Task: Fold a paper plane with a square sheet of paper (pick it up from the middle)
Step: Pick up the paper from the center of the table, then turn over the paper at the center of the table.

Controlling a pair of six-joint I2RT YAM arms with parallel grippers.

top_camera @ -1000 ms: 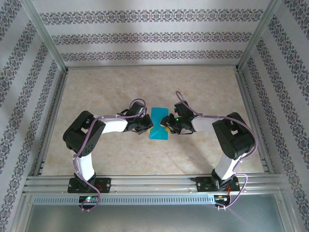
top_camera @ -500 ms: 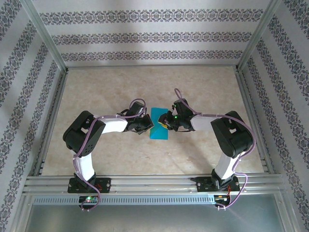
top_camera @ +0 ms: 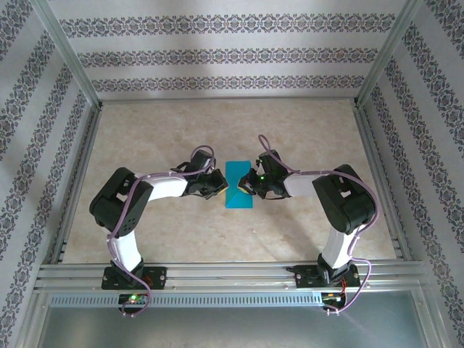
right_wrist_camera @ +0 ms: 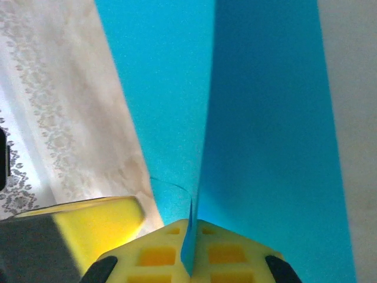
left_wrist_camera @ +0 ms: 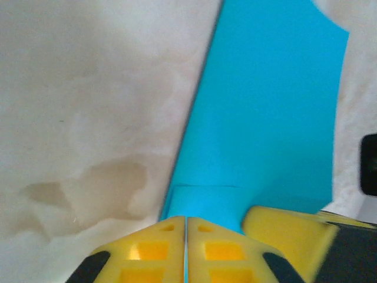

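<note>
table (top_camera: 145, 130) centre: sheet of paper (top_camera: 239, 190) sits between both arms | overhead: left gripper (top_camera: 220, 192) and right gripper (top_camera: 251, 190) at its opposite edges, jaw gap too small to read | left wrist: fingers (left_wrist_camera: 159, 236) pressed together on a raised teal flap | right wrist: fingers (right_wrist_camera: 224, 242) pinched on an upright fold

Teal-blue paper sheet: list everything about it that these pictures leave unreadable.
1. Top external: the teal-blue square paper sheet is too small to read creases or layers; the left gripper and right gripper cover its side edges.
2. Left wrist: the pinched edge is hidden between the left gripper's yellow fingers; the sheet runs off the top.
3. Right wrist: the sheet is cut off at top and bottom, so its outline cannot be judged.
</note>
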